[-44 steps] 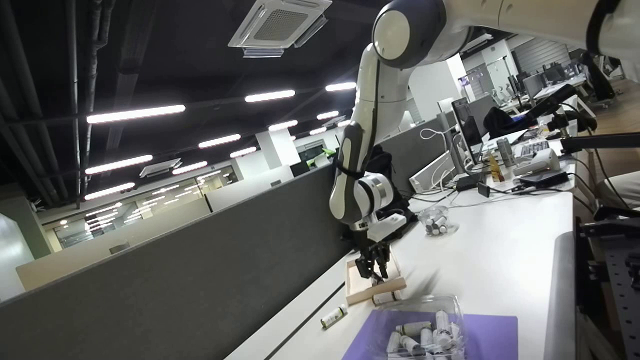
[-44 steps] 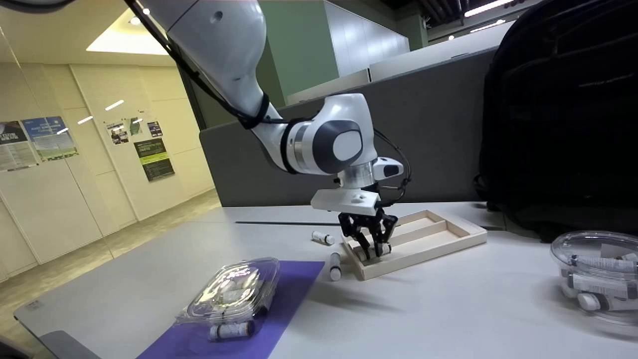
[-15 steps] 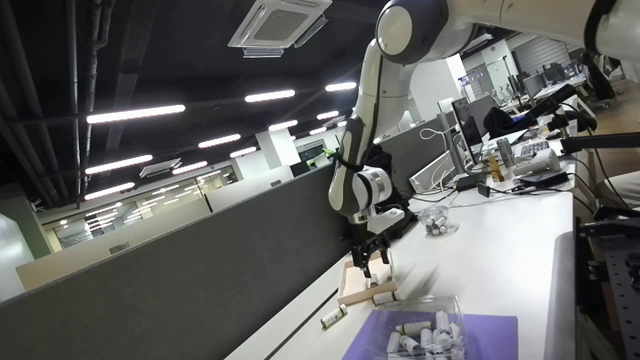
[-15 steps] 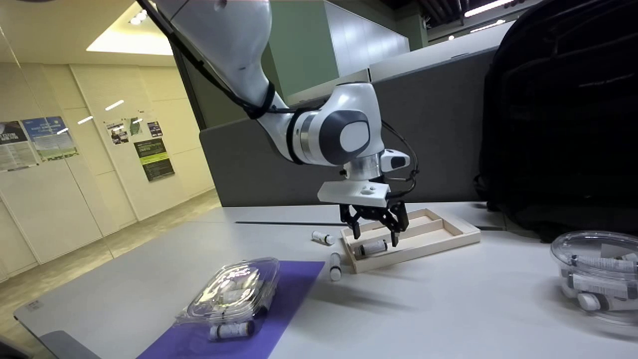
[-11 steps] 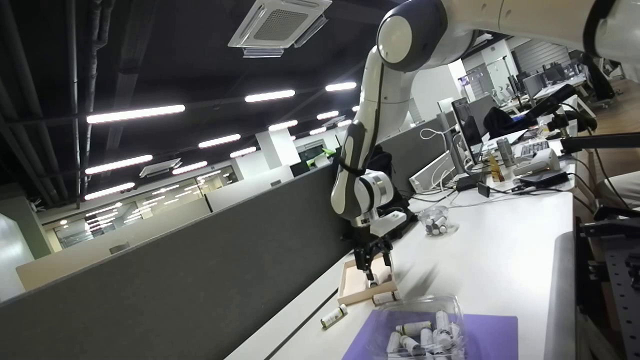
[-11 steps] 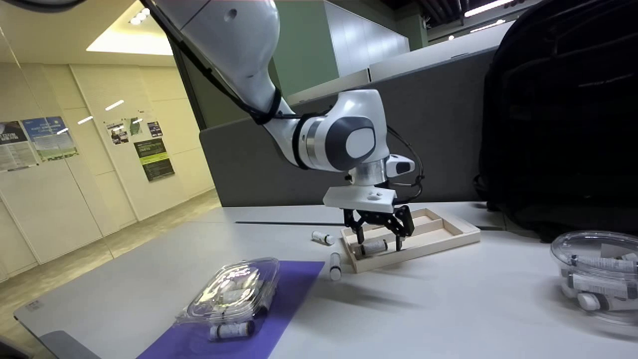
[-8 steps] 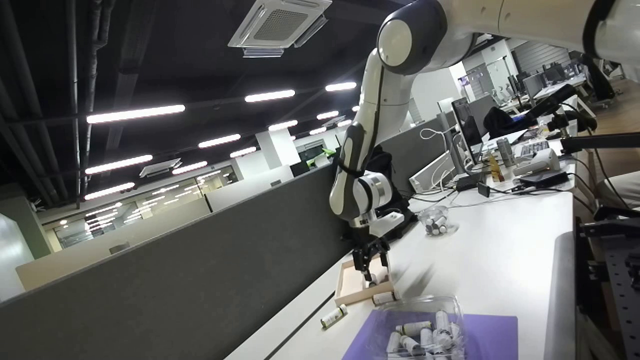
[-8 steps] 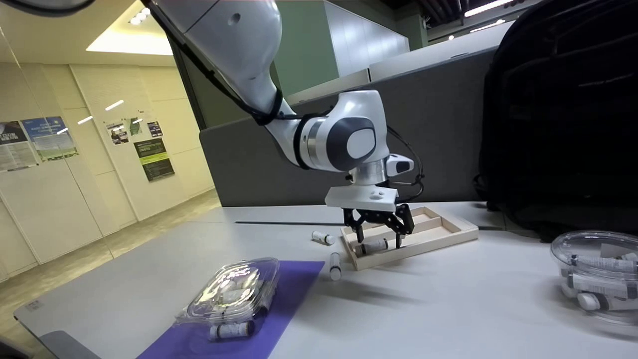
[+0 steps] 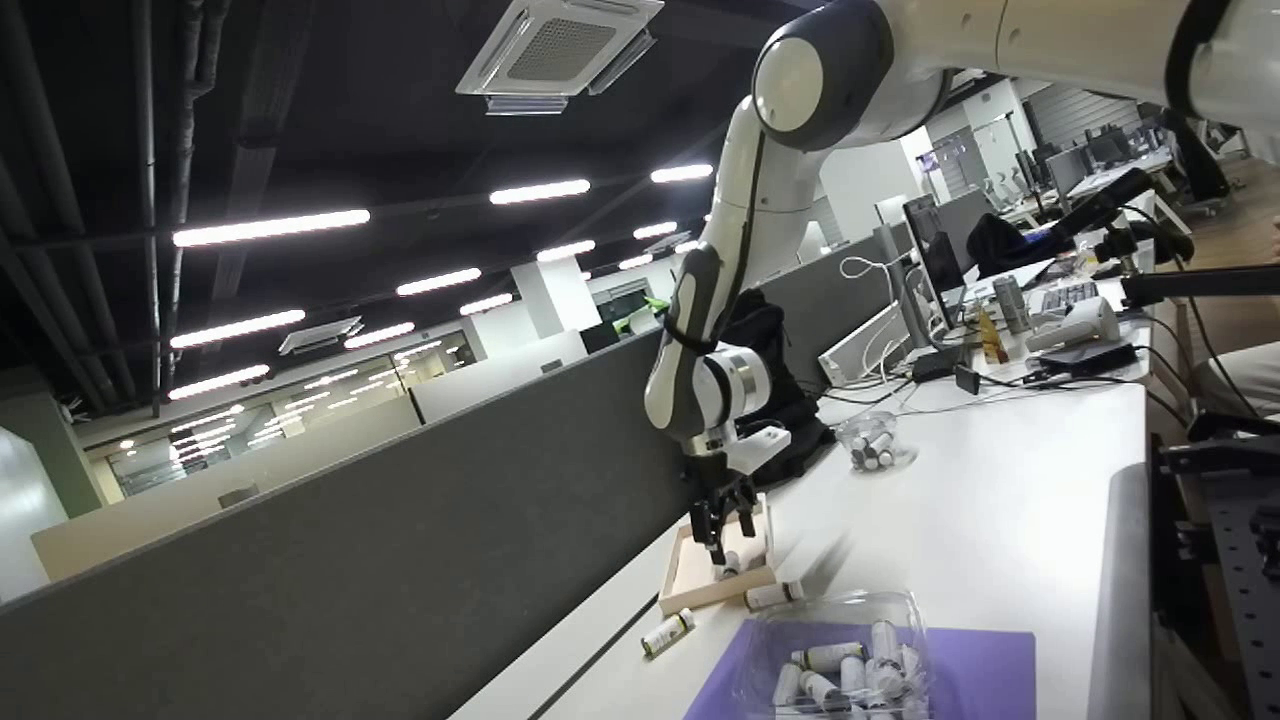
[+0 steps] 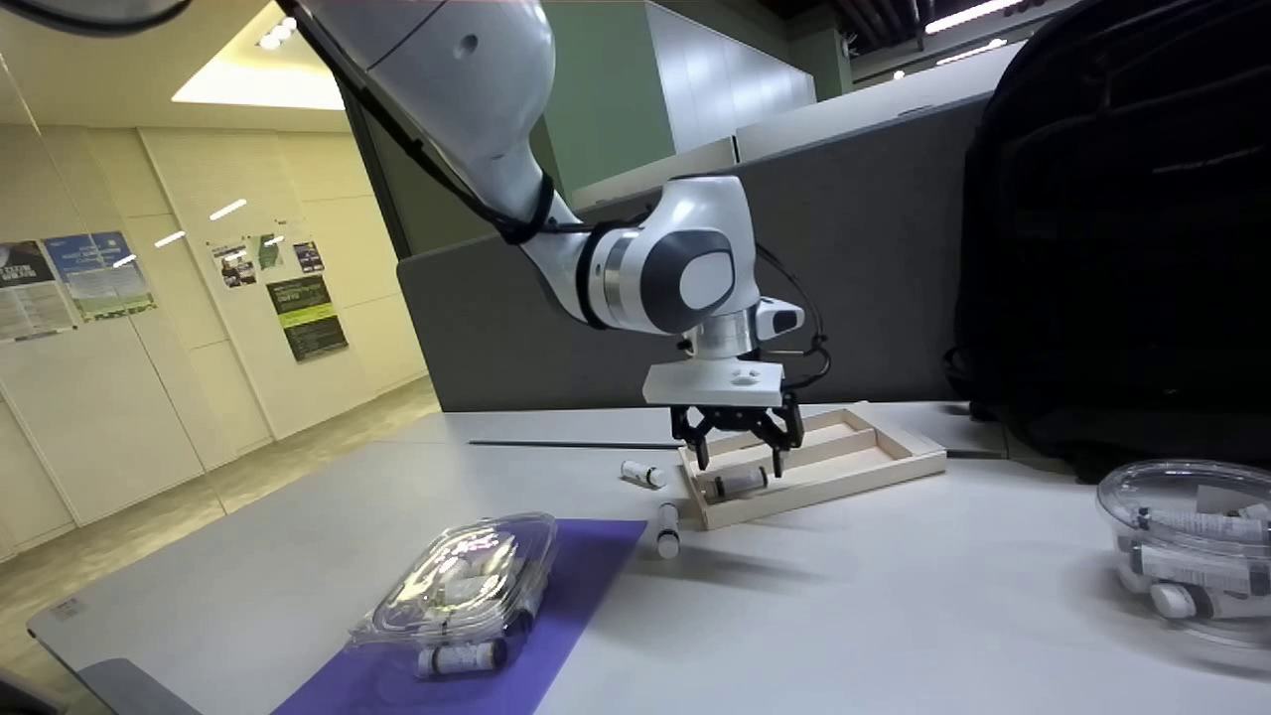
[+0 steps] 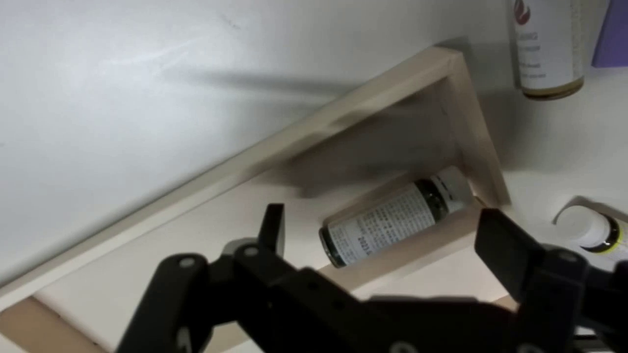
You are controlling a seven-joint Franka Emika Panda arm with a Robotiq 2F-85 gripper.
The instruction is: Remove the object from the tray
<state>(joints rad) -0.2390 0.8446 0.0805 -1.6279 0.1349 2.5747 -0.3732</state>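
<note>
Wooden tray (image 10: 834, 491) is sitting nearer the grey partition (image 10: 874, 278) than a second ago.
Fingers (image 11: 505, 250) spread and released, the gripper (image 10: 740, 469) is hovering above it; the white-capped bottle (image 11: 380, 225) is lying inside, on its side along the divider (image 11: 407, 255).

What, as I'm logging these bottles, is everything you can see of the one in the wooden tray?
The small bottle has a white cap, a dark glass-like body and a white label with print too blurred to read. It lies on its side in a compartment of the tray, cap toward the end wall, close along the divider; whether it touches either I cannot tell. The open gripper stands over it, seemingly not touching.
</note>
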